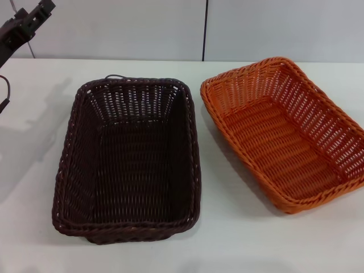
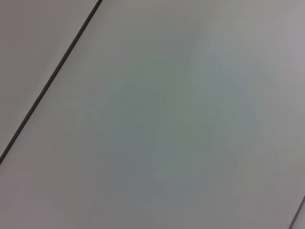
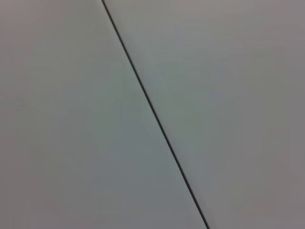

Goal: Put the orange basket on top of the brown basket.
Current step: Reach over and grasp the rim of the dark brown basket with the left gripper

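Note:
The brown basket stands upright on the white table at centre left in the head view, empty. The orange basket stands upright to its right, turned slightly at an angle and empty, with a narrow strip of table between the two. My left gripper is raised at the far left corner, well above and away from both baskets. My right arm is out of view. Both wrist views show only a plain wall, with no basket in them.
The white table has bare surface in front of both baskets and to the left of the brown one. A pale panelled wall with a dark vertical seam runs behind the table. A dark cable hangs at the left edge.

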Tool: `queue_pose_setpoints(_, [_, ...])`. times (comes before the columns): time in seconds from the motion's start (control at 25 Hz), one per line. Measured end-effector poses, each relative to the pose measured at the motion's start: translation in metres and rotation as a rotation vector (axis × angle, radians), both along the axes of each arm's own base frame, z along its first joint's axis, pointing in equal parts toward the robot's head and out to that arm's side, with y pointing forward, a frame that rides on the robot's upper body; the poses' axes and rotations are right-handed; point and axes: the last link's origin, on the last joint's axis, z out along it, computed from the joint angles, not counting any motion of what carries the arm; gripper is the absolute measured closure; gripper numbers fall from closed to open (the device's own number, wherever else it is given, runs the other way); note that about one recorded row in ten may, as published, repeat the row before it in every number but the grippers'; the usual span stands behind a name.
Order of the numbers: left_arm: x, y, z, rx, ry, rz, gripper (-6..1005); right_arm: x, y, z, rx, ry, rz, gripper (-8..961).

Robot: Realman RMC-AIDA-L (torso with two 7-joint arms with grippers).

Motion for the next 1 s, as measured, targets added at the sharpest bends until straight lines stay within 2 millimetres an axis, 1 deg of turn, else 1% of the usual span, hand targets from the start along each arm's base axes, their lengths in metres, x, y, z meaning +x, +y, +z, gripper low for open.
queue_pose_setpoints(0.72, [0.000, 0.000, 0.000, -0.003, -0.006, 0.000, 134, 0.004, -0.003, 0.001, 0.009, 0.010, -0.012, 299])
queue_pose_setpoints(0.88, [0.009, 0.005, 0.006, -0.032, -0.017, -0.025, 135, 0.005, -0.004, 0.001, 0.012, 0.014, -0.016, 299])
queue_pose_setpoints(0.96, [0.009, 0.005, 0.006, -0.032, -0.017, -0.025, 135, 0.007, -0.006, 0.002, 0.020, 0.022, -0.023, 299])
queue_pose_setpoints(1.0, [0.016, 0.010, 0.015, -0.064, -0.004, -0.047, 135, 0.009, -0.007, 0.002, 0.026, 0.029, -0.027, 299])
